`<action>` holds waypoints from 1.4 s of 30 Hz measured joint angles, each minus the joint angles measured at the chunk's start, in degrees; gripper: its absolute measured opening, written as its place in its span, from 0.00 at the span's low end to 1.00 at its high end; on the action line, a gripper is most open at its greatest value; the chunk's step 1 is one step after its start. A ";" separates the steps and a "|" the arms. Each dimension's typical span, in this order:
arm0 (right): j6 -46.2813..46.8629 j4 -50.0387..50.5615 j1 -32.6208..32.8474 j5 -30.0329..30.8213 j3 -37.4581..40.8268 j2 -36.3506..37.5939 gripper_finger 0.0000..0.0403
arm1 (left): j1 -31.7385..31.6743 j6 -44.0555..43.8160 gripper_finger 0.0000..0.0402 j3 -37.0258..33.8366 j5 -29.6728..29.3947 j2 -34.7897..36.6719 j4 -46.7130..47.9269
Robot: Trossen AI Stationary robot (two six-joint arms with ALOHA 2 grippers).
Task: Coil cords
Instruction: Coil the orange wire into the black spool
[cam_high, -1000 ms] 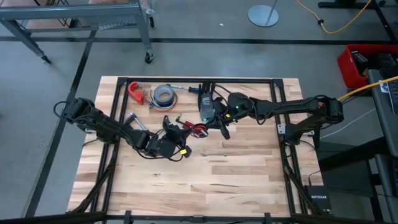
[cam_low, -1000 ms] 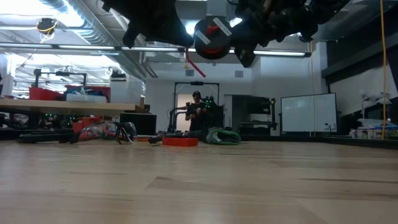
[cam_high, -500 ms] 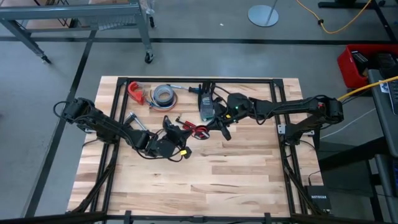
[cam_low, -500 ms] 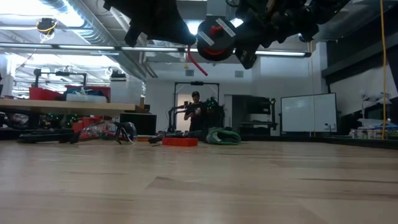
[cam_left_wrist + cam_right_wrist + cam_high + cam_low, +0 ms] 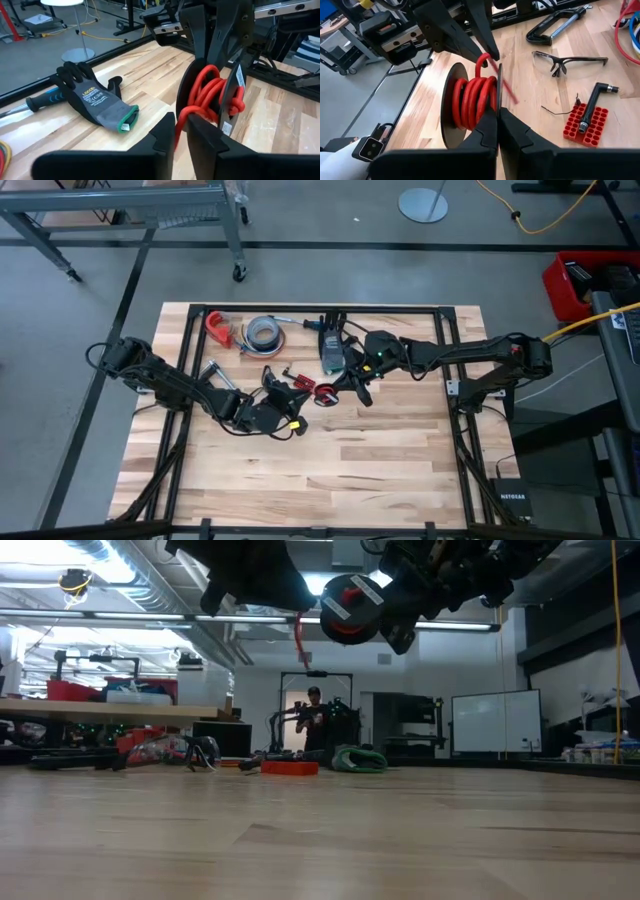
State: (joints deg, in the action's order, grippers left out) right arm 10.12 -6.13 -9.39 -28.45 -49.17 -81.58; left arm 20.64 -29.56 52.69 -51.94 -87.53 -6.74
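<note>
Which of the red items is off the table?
The spool of red cord, raised in the air; the red clamp and red bit holder lie on the table.

we are looking at a robotics lab or workshop: past the wooden worktable [image 5: 320,840] the low view opens onto a big room with exposed ceiling ducts [image 5: 110,555], strip lights and a whiteboard [image 5: 495,722]. a bench [image 5: 100,710] loaded with gear runs along one side. a person [image 5: 314,720] stands far back, and a yellow cable [image 5: 540,210] trails over the grey concrete floor.
</note>
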 joint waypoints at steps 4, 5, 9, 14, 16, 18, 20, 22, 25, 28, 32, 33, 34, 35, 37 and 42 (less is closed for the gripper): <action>-0.06 0.00 0.00 0.02 0.00 0.00 0.01 | -0.02 0.50 0.16 0.00 -0.02 0.00 0.07; -0.14 0.02 0.00 0.02 0.00 0.00 0.01 | -0.02 1.32 0.17 0.00 -0.01 0.00 0.08; -0.44 0.51 0.00 0.25 0.00 0.00 0.01 | -0.02 4.55 0.21 0.00 0.08 0.00 0.12; -0.79 3.95 0.00 0.39 0.00 0.00 0.01 | 0.06 4.99 0.21 0.02 0.28 0.02 -0.03; -1.39 6.04 0.00 0.39 0.02 -0.02 0.01 | 0.30 4.99 0.20 0.02 0.37 0.04 -0.09; -1.53 8.00 0.00 0.37 0.02 -0.02 0.01 | 0.49 4.99 0.19 0.02 0.53 0.04 -0.01; -1.62 10.07 0.00 0.37 0.02 -0.02 0.01 | 0.76 4.92 0.19 0.02 0.59 0.04 0.06; -1.82 11.68 0.00 0.38 0.02 -0.02 0.01 | 0.78 4.94 0.19 0.02 0.65 0.04 0.06; -2.48 14.30 0.00 0.38 0.02 -0.02 0.01 | 0.76 4.14 0.19 0.02 0.72 0.04 0.13; -3.04 16.63 0.00 0.38 0.02 -0.02 0.01 | 0.74 3.43 0.19 0.02 0.72 0.04 0.19; -3.07 17.41 0.00 0.37 0.02 -0.02 0.01 | 0.76 3.48 0.19 0.02 0.72 0.04 0.26; -3.07 17.18 0.00 0.37 0.02 -0.02 0.01 | 0.76 3.43 0.19 0.02 0.72 0.04 0.26; -3.07 17.03 0.00 0.37 0.02 -0.02 0.01 | 0.76 3.18 0.19 0.02 0.73 0.04 0.26; -3.06 17.00 0.00 0.37 0.02 -0.02 0.01 | 0.76 2.61 0.19 0.02 0.87 0.04 0.28; -3.06 16.78 0.00 0.37 0.02 -0.02 0.01 | 0.76 0.36 0.19 0.02 2.84 0.04 0.26; -3.04 15.08 0.00 0.35 0.01 -0.02 0.01 | 0.90 -7.10 0.19 0.04 11.34 -0.68 0.17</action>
State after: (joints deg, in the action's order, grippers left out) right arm 7.08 8.95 -9.39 -28.10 -49.16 -81.60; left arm 21.54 -36.67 52.73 -40.61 -88.21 -6.57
